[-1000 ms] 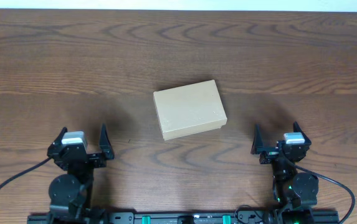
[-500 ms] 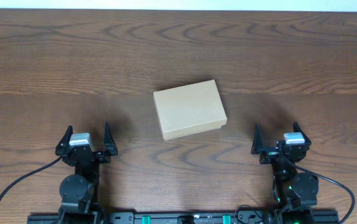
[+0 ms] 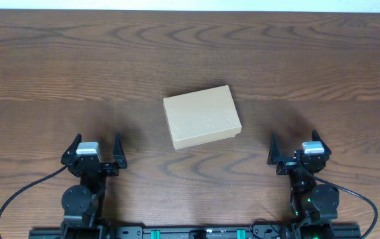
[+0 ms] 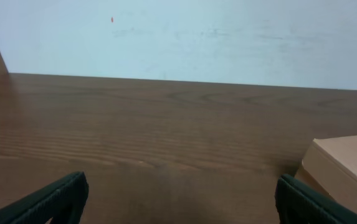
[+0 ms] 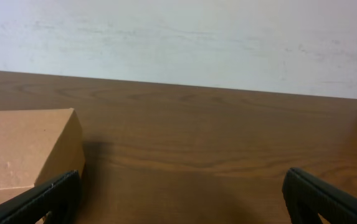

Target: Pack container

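The container (image 3: 201,116) is a plain tan cardboard box lying shut in the middle of the wooden table. Its corner shows at the right edge of the left wrist view (image 4: 346,165) and at the left of the right wrist view (image 5: 22,152). My left gripper (image 3: 97,147) is open and empty near the front edge, left of the box. My right gripper (image 3: 296,143) is open and empty near the front edge, right of the box. Neither touches the box. No small items are in view.
The wooden table (image 3: 77,66) stretches to a pale wall at the back (image 4: 178,37). The arm bases and black cables sit at the front edge (image 3: 190,232).
My left gripper has shifted a little to the right along the front edge. The right arm and the box have not moved.
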